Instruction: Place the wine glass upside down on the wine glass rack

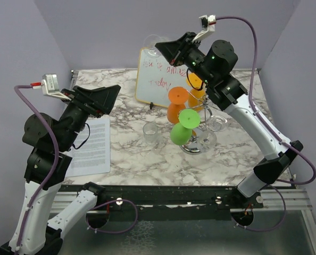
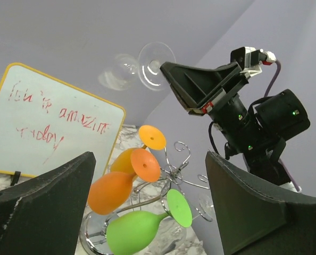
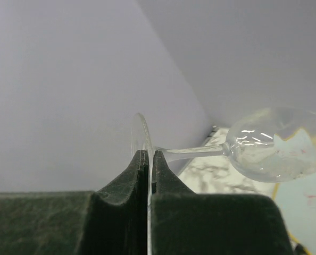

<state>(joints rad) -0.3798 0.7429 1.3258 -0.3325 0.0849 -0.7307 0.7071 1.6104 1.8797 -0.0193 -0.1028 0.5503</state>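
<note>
The clear wine glass point(image 1: 151, 44) hangs in the air on its side, high above the whiteboard. My right gripper point(image 1: 161, 49) is shut on the thin edge of its round foot point(image 3: 139, 133). Stem and bowl point(image 3: 277, 143) stick out to the right in the right wrist view. In the left wrist view the glass point(image 2: 147, 64) shows up high at the tip of the right gripper point(image 2: 171, 71). The wine glass rack point(image 1: 207, 119), silver wire on a shiny round base, stands lower right of the glass and carries orange and green glasses. My left gripper point(image 1: 113, 95) is open and empty, left of the rack point(image 2: 182, 170).
On the rack hang an orange glass point(image 1: 176, 103), a green glass point(image 1: 183, 127) and a yellow-orange one point(image 1: 196, 82). A whiteboard point(image 1: 155, 79) with red writing stands behind it. A clear tumbler point(image 1: 150, 133) stands left of the rack. A printed sheet point(image 1: 91, 146) lies at the left.
</note>
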